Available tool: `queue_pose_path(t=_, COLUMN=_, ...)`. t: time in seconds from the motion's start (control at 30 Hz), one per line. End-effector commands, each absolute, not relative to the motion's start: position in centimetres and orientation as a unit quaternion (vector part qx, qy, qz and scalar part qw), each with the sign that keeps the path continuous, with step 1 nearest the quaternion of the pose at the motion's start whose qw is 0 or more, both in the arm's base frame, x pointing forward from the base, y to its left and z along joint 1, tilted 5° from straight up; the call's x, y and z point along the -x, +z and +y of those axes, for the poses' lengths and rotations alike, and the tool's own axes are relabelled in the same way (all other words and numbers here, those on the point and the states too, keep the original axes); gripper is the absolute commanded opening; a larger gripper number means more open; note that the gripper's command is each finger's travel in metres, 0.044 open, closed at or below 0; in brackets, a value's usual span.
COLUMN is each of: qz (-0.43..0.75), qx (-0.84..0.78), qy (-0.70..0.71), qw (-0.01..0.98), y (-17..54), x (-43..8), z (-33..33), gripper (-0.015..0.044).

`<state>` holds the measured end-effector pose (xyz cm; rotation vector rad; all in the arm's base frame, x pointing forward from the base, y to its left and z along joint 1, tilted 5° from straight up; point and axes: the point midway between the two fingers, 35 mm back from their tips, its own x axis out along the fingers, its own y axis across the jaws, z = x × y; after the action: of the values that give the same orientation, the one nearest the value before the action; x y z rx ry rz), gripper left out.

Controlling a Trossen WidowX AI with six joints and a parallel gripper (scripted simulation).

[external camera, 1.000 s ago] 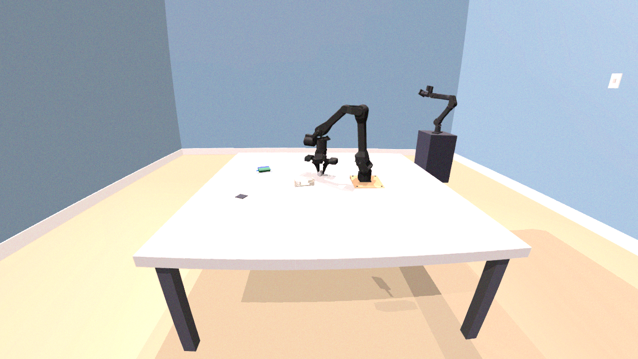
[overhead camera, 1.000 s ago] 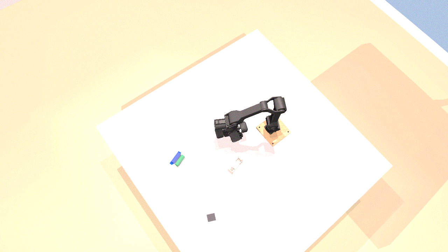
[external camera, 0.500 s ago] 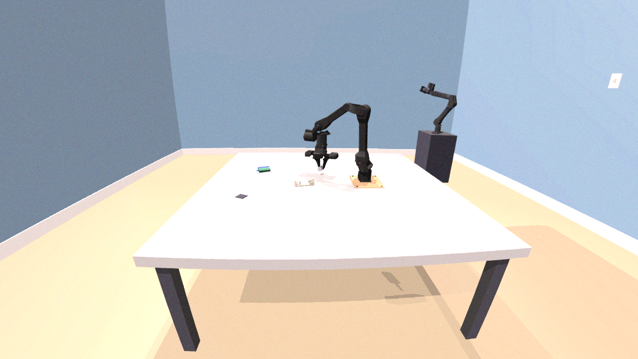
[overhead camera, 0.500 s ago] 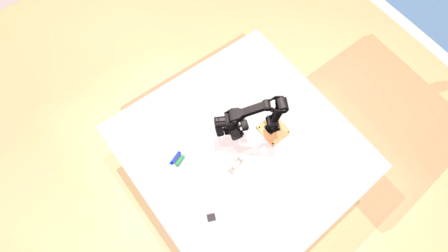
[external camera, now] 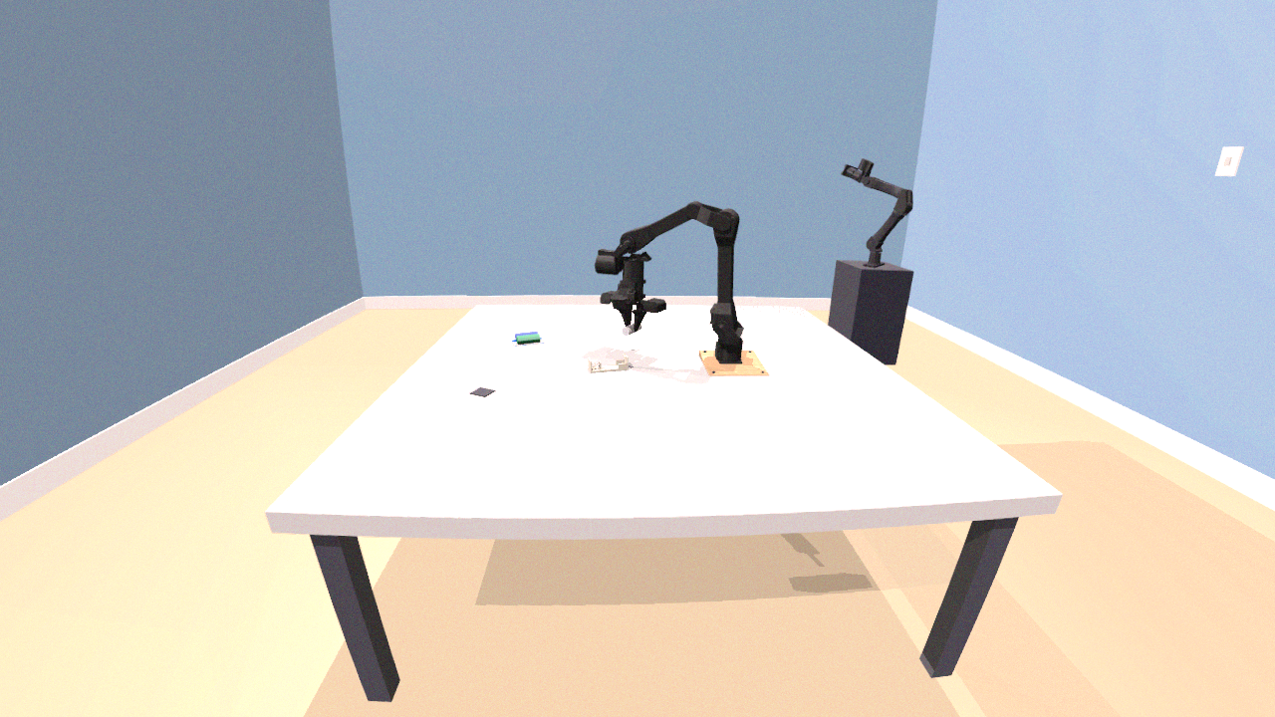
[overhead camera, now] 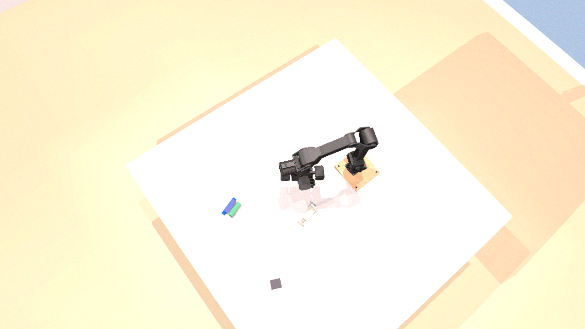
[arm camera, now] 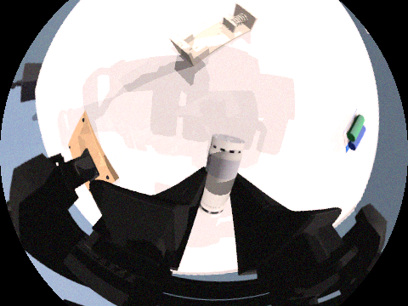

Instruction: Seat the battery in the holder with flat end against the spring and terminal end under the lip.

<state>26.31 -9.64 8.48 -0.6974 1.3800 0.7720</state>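
Observation:
My gripper [external camera: 630, 327] [arm camera: 219, 173] is shut on the battery, with one finger on each side of it. The battery [arm camera: 223, 167] is a white and grey cylinder with a dashed dark ring near its upper end in the wrist view. It is held above the table; which end is the terminal is unclear. In the top view the arm hides it. The cream holder [overhead camera: 303, 223] [external camera: 622, 363] [arm camera: 185, 51] is empty on the table. Its coil spring [arm camera: 240, 19] is at the far upper right end in the wrist view; the lip end is nearer the gripper.
A green cylinder [overhead camera: 234, 209] [external camera: 527, 339] [arm camera: 356, 127] lies beside a blue piece [overhead camera: 229, 206] [arm camera: 358, 138]. A dark square [overhead camera: 275, 283] [external camera: 482, 392] lies on the table. The arm stands on a wooden base [overhead camera: 368, 176] [external camera: 753, 367] [arm camera: 89, 140]. Another arm stands on a dark pedestal [external camera: 869, 312] behind.

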Motion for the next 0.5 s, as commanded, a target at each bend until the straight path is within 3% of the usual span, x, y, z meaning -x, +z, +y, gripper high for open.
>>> queue_pose_path(t=0.0, qz=0.626, qx=0.267, qy=0.304, qw=0.666, y=9.0, x=-27.9, z=-7.7, gripper=0.0079)
queue_pose_path(t=0.47, qz=0.673, qx=0.122, qy=0.168, qw=0.710, y=11.0, x=-31.9, z=-0.1, gripper=0.0079)
